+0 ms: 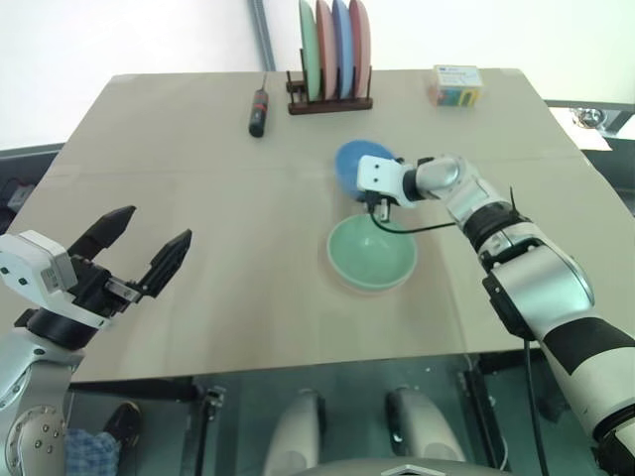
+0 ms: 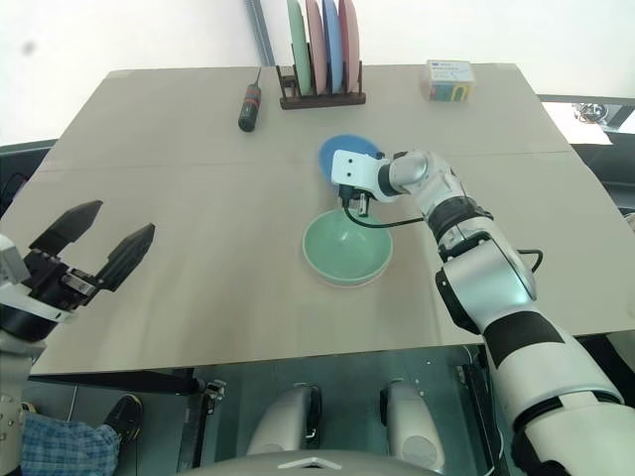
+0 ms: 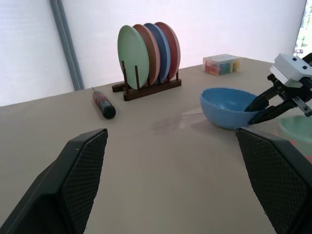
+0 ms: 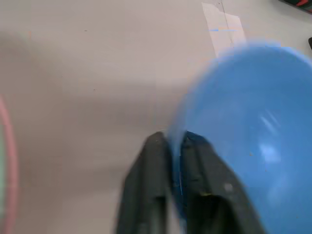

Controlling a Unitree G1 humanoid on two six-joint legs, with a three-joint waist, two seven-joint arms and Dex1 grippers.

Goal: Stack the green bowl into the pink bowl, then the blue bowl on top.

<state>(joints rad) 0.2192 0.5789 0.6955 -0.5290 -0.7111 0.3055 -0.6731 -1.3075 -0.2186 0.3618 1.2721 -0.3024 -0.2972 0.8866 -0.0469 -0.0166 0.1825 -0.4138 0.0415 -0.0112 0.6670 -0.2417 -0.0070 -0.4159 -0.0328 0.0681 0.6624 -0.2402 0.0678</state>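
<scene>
Tan tabletop (image 1: 198, 149), plate rack (image 1: 330, 99) and screwdriver (image 1: 259, 111) at the far edge. Green bowl (image 1: 372, 254) sits mid-table, nested in the pink bowl, whose rim shows as a sliver (image 4: 6, 161); first stacking looks done. Right gripper (image 4: 174, 146) pinched on the blue bowl's (image 3: 228, 106) near rim, just behind the stack. Left gripper (image 1: 134, 248) wide, empty, well apart. Left to do: lift blue onto green.

Right claw (image 2: 354, 201) pinching the rim of the blue bowl (image 2: 337, 154), green bowl (image 2: 346, 249) just below it nested in pink, left claw (image 2: 92, 244) spread wide near the tabletop (image 2: 198, 218) edge, plates racked at the back (image 2: 320, 50), screwdriver (image 2: 249, 105) beside them.
</scene>
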